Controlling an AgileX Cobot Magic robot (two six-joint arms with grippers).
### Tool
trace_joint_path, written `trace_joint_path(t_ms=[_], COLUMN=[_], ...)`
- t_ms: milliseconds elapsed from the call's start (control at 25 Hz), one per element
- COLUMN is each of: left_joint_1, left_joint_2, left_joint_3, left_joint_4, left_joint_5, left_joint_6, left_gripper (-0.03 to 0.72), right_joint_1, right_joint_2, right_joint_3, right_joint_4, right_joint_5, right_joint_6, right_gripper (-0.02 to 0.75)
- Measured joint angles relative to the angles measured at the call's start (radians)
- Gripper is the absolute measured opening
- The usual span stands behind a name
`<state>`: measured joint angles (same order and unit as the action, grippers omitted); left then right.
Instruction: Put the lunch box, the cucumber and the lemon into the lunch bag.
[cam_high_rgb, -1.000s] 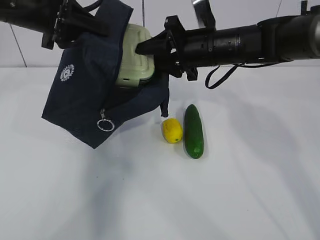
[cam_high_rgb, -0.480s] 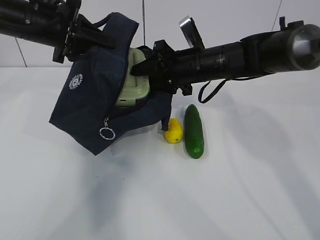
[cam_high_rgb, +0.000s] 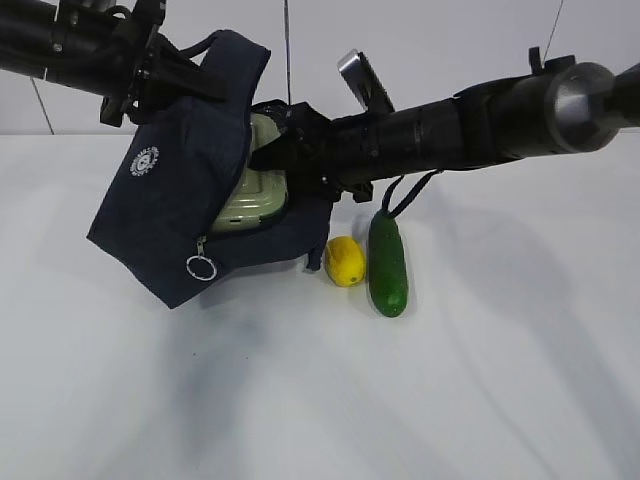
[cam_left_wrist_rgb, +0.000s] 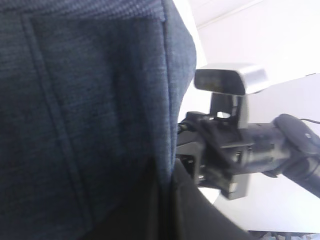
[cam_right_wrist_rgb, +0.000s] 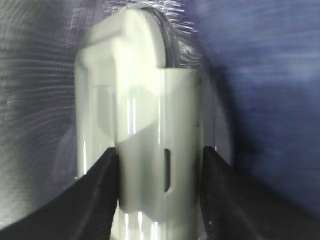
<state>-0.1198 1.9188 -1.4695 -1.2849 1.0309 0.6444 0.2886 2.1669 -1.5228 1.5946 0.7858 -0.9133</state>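
Note:
The navy lunch bag (cam_high_rgb: 170, 215) hangs tilted above the table, held up by my left gripper (cam_high_rgb: 150, 75), which is shut on its upper fabric (cam_left_wrist_rgb: 90, 125). The sage-green lunch box (cam_high_rgb: 250, 195) sits partly inside the bag's open mouth. My right gripper (cam_high_rgb: 275, 155) is shut on the lunch box's clip end (cam_right_wrist_rgb: 160, 165), inside the bag. The yellow lemon (cam_high_rgb: 344, 262) and the dark green cucumber (cam_high_rgb: 386, 263) lie side by side on the table, just right of the bag.
The bag's metal ring pull (cam_high_rgb: 199, 267) dangles from the zipper. The white table (cam_high_rgb: 320, 400) stretches in front. My right arm (cam_high_rgb: 470, 125) spans above the cucumber; its wrist camera shows in the left wrist view (cam_left_wrist_rgb: 230, 82).
The lunch box has gone deeper into the bag as my right gripper pushed down. The bag shifted slightly left and lower. Lemon and cucumber have not moved.

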Motion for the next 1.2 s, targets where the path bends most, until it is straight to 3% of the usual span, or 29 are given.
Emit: trace_joint_path(t_ms=[200, 1200], left_joint_1=[0.0, 0.0], left_joint_2=[0.014, 0.126], left_joint_3=[0.0, -0.007], left_joint_4=[0.032, -0.046], left_joint_5=[-0.006, 0.012], left_joint_6=[0.0, 0.002], left_gripper=[-0.008, -0.009], right_joint_1=[0.015, 0.017], right_joint_2=[0.052, 0.104], right_joint_3=[-0.033, -0.041], right_joint_4=[0.0, 0.0], right_joint_5=[0.002, 0.011], right_joint_6=[0.0, 0.0], right_gripper=[0.374, 0.379])
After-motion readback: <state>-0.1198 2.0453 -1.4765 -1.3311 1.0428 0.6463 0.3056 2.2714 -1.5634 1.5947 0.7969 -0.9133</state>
